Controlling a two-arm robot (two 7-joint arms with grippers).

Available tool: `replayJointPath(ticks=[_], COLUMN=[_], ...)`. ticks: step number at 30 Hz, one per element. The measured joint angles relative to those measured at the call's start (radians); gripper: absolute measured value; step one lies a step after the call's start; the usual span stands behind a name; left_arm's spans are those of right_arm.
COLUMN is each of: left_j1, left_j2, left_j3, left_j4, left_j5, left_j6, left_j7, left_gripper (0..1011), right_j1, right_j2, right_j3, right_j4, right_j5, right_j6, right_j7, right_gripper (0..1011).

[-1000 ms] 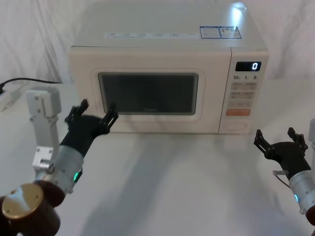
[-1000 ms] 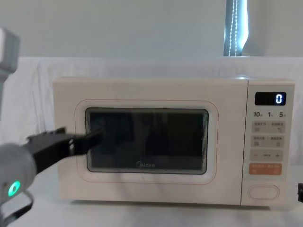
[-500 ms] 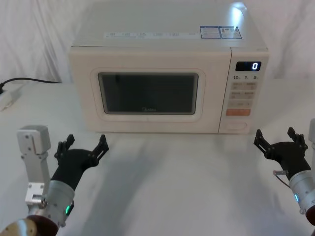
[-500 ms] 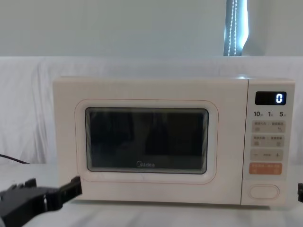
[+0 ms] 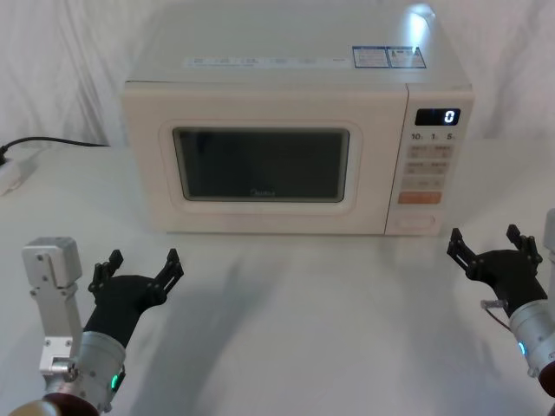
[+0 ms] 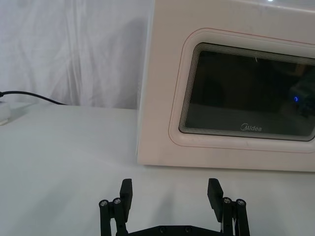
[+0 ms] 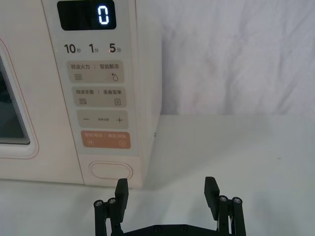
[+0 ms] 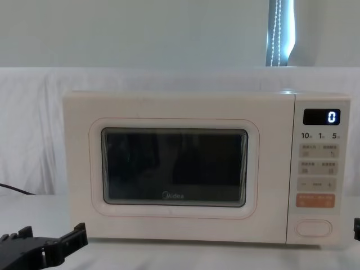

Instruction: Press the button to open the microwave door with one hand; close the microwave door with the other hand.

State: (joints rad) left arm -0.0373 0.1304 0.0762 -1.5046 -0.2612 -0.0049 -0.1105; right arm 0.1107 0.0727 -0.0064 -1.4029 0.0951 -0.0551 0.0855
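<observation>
The large cream microwave door (image 5: 260, 178) w/ dark glass window sits flush shut. Left black pincer (image 5: 137, 270) hangs spread, empty, low near the white surface (image 5: 303, 321) – well apart. Right black pincer (image 5: 494, 245), fingers splayed, sits just beside the wide cream pill-shaped button (image 7: 110, 170) – not touching.

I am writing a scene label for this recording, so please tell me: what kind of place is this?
Probably a staged test bench, not a real kitchen: a microwave alone on a white table, with white cloth draped behind.
</observation>
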Motion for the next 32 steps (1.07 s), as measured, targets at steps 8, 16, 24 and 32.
replayJointPath(ticks=[8,16,24,32], left_j1=[-0.001,-0.001,-0.002,-0.002], left_j2=[0.000,0.001,0.001,0.001], left_j3=[0.001,0.002,0.002,0.002], left_j4=[0.000,-0.001,-0.001,-0.002], left_j5=[-0.001,-0.002,-0.003,-0.003], left_j6=[0.001,0.002,0.003,0.004], left_j7=[0.000,0.000,-0.001,-0.001], left_gripper=[1001,1001,1001,1001], right_j1=[0.000,0.000,0.000,0.000], right_j2=[0.000,0.000,0.000,0.000], right_j3=[0.000,0.000,0.000,0.000], right_j4=[0.000,0.000,0.000,0.000], right_j5=[0.000,0.000,0.000,0.000], right_j6=[0.000,0.000,0.000,0.000], right_j7=[0.000,0.000,0.000,0.000], right_gripper=[1002,1002,1002,1002])
